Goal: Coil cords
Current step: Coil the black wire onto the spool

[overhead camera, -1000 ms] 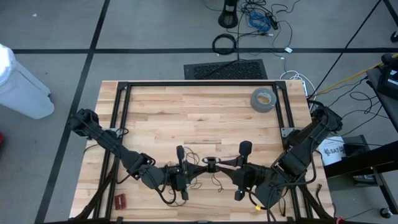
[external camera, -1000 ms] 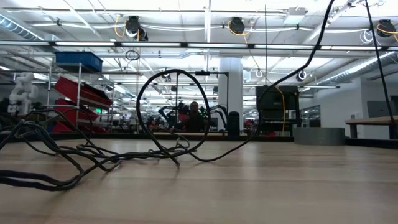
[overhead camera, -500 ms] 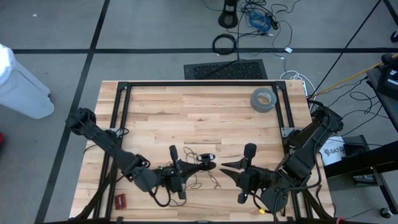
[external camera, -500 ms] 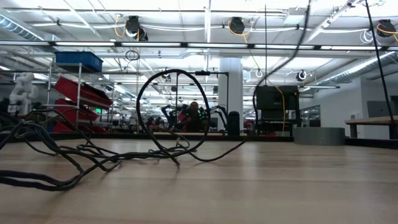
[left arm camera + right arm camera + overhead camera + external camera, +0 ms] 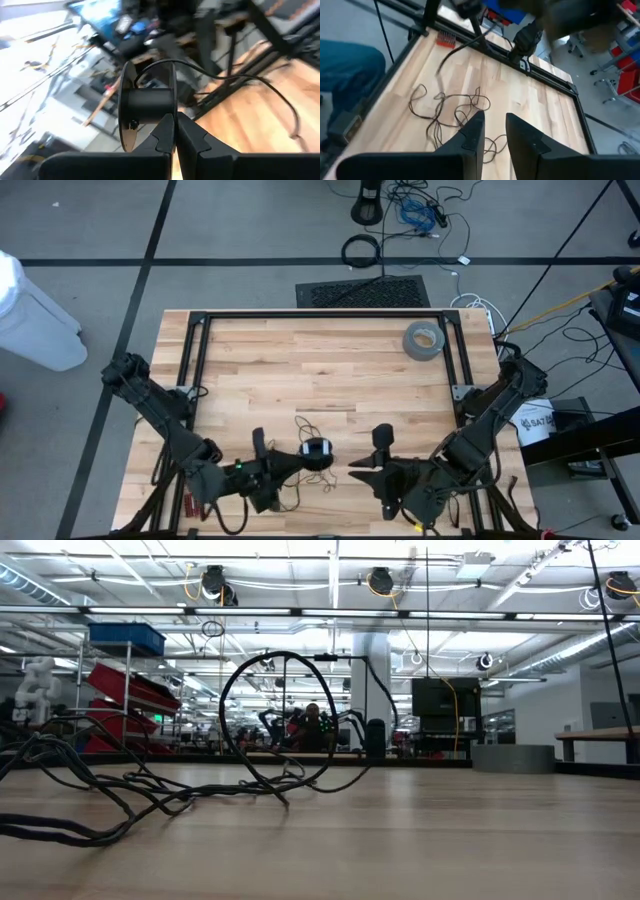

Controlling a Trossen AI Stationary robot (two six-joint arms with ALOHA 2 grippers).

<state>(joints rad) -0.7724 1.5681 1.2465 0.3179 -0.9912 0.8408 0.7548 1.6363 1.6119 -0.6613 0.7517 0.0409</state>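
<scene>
I am seeing the thin black wire (image 5: 318, 442) lying loose on the near half of the wooden table (image 5: 320, 360), tangled in open loops between my two grippers; in the right wrist view the same wire (image 5: 451, 114) is sprawling over the boards just ahead of the fingers. The left gripper (image 5: 322, 450) is hovering high above the table at the tangle's left side with its jaws pressed closed, and in its own wrist view the left gripper (image 5: 175, 131) is gripping the rim of a small black spool (image 5: 148, 105), with a strand of wire (image 5: 235, 77) running off the spool's core toward the table. The right gripper (image 5: 357, 469) is hovering just right of the tangle, jaws a little apart and holding nothing. A grey tape roll (image 5: 423, 340) is lying far back near the right corner, well apart from the wire.
</scene>
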